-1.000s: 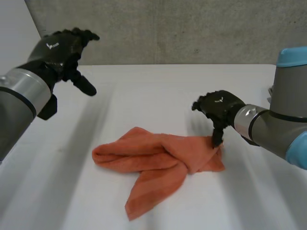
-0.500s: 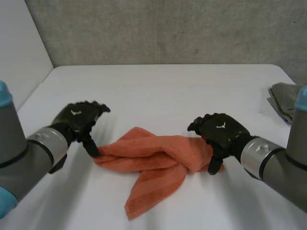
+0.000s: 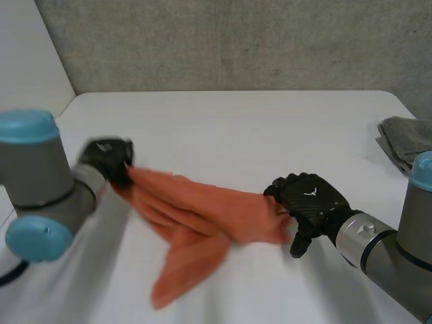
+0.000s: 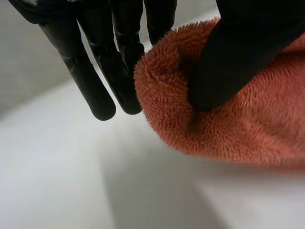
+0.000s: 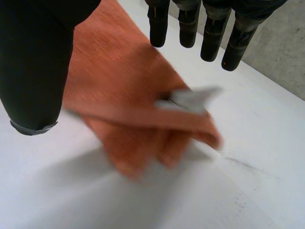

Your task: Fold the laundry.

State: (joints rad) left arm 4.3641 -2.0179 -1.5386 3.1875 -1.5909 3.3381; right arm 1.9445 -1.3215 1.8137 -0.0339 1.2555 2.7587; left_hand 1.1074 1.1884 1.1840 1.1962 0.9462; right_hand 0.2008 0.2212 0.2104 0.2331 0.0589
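Over the bench (image 3: 236, 128), left hand (image 3: 108, 158) pinches the soft, limp towel (image 3: 209, 212); right hand (image 3: 307, 201) straight-fingered; take it by corners.

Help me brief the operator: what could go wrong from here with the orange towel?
1. The left hand pinches just a small end of the orange towel between thumb and fingers; a pull could slip it free.
2. The right hand is open at the towel's other end, not gripping it, so the whole towel may drag instead of spreading.
3. The towel is bunched and twisted, so any fold would likely come out crooked.
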